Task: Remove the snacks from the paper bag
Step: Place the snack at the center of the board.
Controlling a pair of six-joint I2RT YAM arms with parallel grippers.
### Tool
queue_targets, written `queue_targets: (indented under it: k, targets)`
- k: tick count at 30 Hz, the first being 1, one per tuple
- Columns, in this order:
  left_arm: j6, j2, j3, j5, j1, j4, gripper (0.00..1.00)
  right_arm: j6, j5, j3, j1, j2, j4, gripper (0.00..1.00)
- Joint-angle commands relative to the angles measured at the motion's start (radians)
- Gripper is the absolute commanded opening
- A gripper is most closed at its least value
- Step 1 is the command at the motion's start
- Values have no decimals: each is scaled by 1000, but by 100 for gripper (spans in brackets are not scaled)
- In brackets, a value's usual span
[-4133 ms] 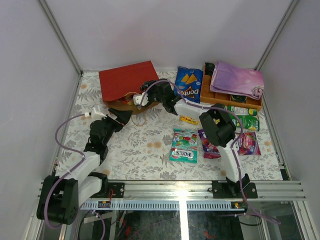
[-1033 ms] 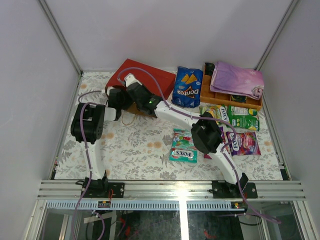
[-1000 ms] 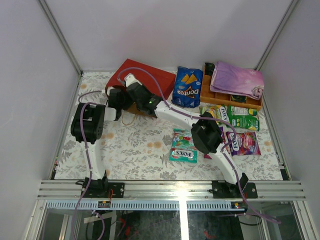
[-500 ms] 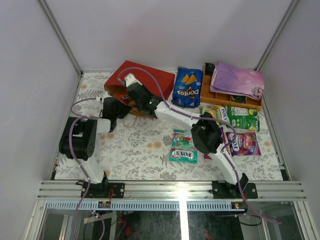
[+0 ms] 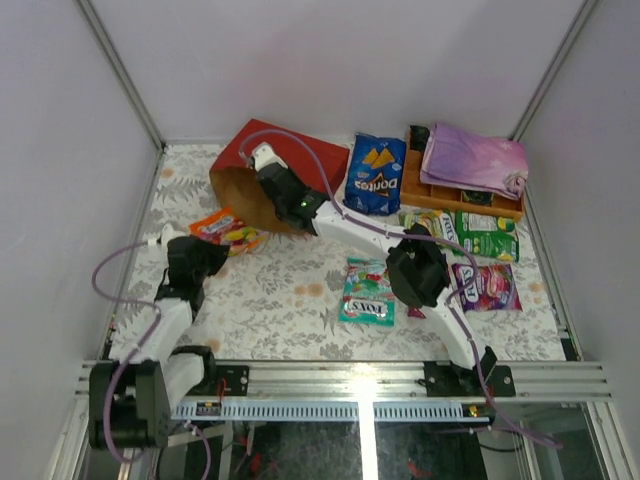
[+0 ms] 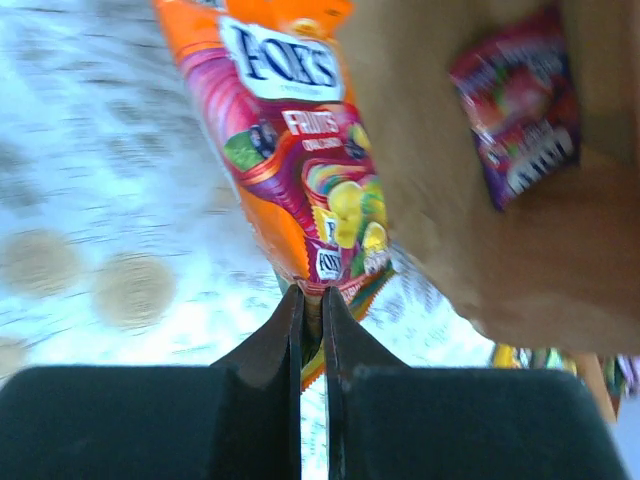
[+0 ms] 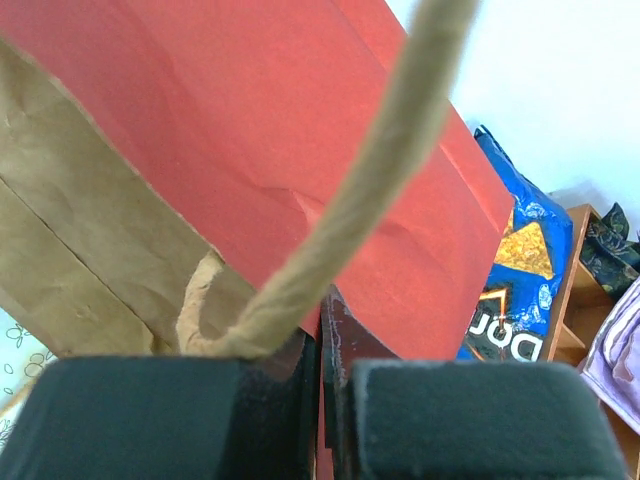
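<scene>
While the left gripper (image 6: pixel 311 300) pinches shut on the end seam of the orange Fox's packet (image 6: pixel 300 150), its long axis runs straight away from the jaws, just outside the mouth of the paper bag (image 6: pixel 450 200); a second packet (image 6: pixel 515 105) apparently lies inside. Farther off, the right gripper (image 7: pixel 320 300) clamps the bag's rim.

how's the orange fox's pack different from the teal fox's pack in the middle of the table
The orange Fox's pack is pinched at its edge in the left gripper's shut jaws; the teal Fox's pack lies free, ungripped. The orange one is at the left, beside the paper bag's mouth; the teal one lies mid-table, away from it. Both are glossy Fox's candy packs outside the bag.
</scene>
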Motion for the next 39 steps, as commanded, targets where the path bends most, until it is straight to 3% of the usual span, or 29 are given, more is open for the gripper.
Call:
queue_targets:
  k: [1,7,12,18,19,20,24,25,29,33,36,39]
  targets:
    - [-79,-119,-61,-47,163,-176,0,37,4,-5,-6,-87,54,0]
    - [-95,-48,-1,-179,327,-314,0,37,2,-23,-11,-98,60,0]
    - [-105,136,24,-42,447,-198,0,38,0,-27,-13,-101,58,0]
    - [-155,301,34,35,470,-35,0,47,-12,-21,-12,-90,48,0]
    - [-172,298,21,39,472,-2,8,48,-14,-18,-13,-89,43,0]
    - [-184,284,14,49,473,21,23,48,-15,-17,-12,-88,40,0]
    - [-179,182,11,126,469,43,95,40,-4,-25,-16,-92,50,0]
    - [-170,144,10,157,466,43,100,45,-4,-28,-17,-93,52,0]
    - [-132,-76,-17,215,367,39,96,53,-14,-38,-18,-96,66,0]
    - [-143,-258,-38,65,128,-39,91,59,-15,-41,-19,-100,71,0]
    - [-165,-247,-49,-6,-7,8,90,82,-35,-54,-19,-114,74,0]
    - [-175,-122,-39,-15,-83,114,86,99,-50,-75,-18,-137,81,0]
